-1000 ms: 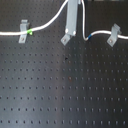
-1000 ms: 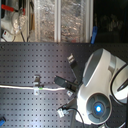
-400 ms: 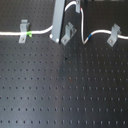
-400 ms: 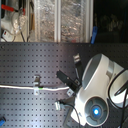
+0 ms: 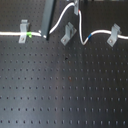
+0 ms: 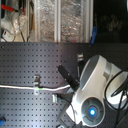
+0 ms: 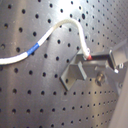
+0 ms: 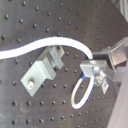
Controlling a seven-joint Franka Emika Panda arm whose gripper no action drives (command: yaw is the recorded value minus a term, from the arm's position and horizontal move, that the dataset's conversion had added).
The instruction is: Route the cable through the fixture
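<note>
The white cable (image 5: pixel 56 26) runs across the perforated board in the first exterior view. It passes the left fixture clip (image 5: pixel 22 31), with its green band (image 5: pixel 31 34) just beyond. It then climbs to my gripper (image 5: pixel 76 8) at the top edge and drops to the blue band (image 5: pixel 89 36) and the right clip (image 5: pixel 114 34). The middle clip (image 5: pixel 68 34) stands below the raised loop, apart from the cable. Both wrist views show my gripper (image 7: pixel 90 59) (image 8: pixel 93 67) shut on the cable (image 7: pixel 60 26) (image 8: pixel 30 49) beside that clip (image 7: pixel 75 73) (image 8: pixel 42 70).
A dark upright part of the arm (image 5: pixel 49 17) stands in front of the cable left of the middle clip. In the second exterior view, the white arm body (image 6: pixel 95 85) fills the lower right, and shelves with clutter (image 6: pixel 45 20) line the back. The board (image 5: pixel 65 90) is black with screw holes.
My gripper has kept the cable near the first exterior view's top edge. The raised loop over the middle clip has stayed about as tall.
</note>
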